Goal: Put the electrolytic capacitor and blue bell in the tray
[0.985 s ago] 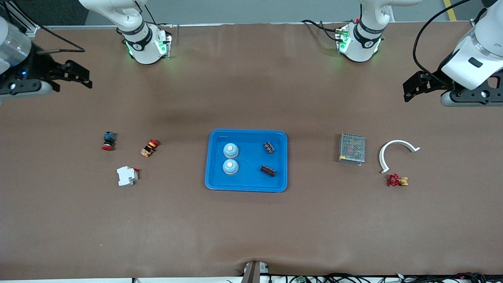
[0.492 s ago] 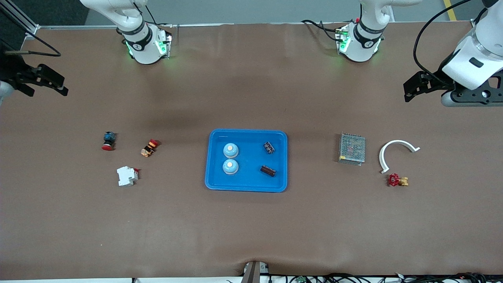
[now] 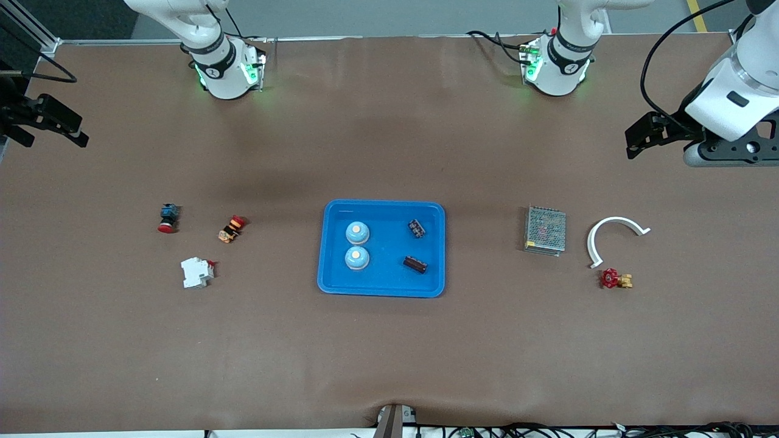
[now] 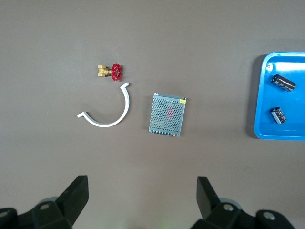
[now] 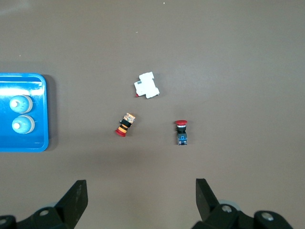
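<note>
Table [image 3: 389,353]: brown surface carrying every object; the front view alone shows its whole span and both arm bases.
Tray [image 3: 381,286]: bright blue, at the table's middle; whole in the front view, while each wrist view shows only one end of it.
Blue bells [image 3: 358,232] [image 3: 356,258]: two in the tray, at the end toward the right arm, one nearer the front camera than the other; they also show in the right wrist view.
Electrolytic capacitors [image 3: 416,228] [image 3: 415,264]: two dark cylinders lying in the tray, at the end toward the left arm; seen also in the left wrist view.
Left gripper [image 3: 646,135]: over bare table at the left arm's end; jaws spread wide and holding nothing.
Right gripper [image 3: 45,118]: over the table's edge at the right arm's end; jaws wide apart and empty.
Mesh box [image 3: 545,230]: grey, between the tray and the white curved piece [image 3: 611,234].
Red valve [image 3: 615,279]: just beside that curve's nearer tip.
White breaker [image 3: 197,272], striped button [image 3: 231,228], red-capped switch [image 3: 167,218]: grouped toward the right arm's end.
Writing: none legible.
</note>
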`<state>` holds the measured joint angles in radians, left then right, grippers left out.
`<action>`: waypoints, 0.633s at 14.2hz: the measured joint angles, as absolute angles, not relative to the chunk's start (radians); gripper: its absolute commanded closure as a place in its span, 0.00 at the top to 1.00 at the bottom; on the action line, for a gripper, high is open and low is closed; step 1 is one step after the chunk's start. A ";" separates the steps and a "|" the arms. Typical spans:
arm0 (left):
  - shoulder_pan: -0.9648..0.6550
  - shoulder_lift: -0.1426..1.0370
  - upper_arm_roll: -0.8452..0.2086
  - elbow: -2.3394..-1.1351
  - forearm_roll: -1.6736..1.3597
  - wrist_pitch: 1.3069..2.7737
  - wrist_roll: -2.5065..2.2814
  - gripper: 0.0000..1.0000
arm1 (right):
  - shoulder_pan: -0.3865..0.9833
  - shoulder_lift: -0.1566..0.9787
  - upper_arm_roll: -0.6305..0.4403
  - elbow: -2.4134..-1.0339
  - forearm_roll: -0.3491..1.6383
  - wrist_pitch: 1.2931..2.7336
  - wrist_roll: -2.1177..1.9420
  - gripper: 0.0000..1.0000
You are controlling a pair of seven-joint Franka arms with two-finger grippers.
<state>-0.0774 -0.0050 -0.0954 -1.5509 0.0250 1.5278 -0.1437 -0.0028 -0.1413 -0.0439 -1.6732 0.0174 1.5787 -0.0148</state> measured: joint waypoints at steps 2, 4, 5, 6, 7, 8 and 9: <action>-0.077 -0.004 -0.094 -1.551 0.025 1.528 -0.144 1.00 | -0.003 -0.140 -0.044 -1.669 0.017 1.579 -0.015 1.00; -0.076 -0.004 -0.092 -1.551 0.025 1.528 -0.144 1.00 | -0.003 -0.135 -0.042 -1.669 0.017 1.578 -0.015 1.00; -0.076 -0.004 -0.090 -1.551 0.025 1.528 -0.144 1.00 | -0.003 -0.131 -0.041 -1.668 0.017 1.578 -0.015 1.00; -0.076 -0.004 -0.089 -1.551 0.025 1.528 -0.144 1.00 | -0.003 -0.128 -0.041 -1.667 0.017 1.578 -0.015 1.00; -0.075 -0.004 -0.088 -1.551 0.025 1.528 -0.144 1.00 | -0.003 -0.126 -0.041 -1.666 0.017 1.578 -0.015 1.00; -0.075 -0.004 -0.088 -1.551 0.025 1.528 -0.144 1.00 | -0.003 -0.125 -0.041 -1.665 0.017 1.578 -0.015 1.00; -0.075 -0.004 -0.088 -1.551 0.025 1.528 -0.144 1.00 | -0.003 -0.125 -0.041 -1.664 0.017 1.578 -0.015 1.00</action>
<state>-0.0752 -0.0041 -0.0878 -1.5508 0.0250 1.5276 -0.1438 -0.0032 -0.1245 -0.0406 -1.6637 0.0173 1.5785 -0.0148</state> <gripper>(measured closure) 0.000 0.000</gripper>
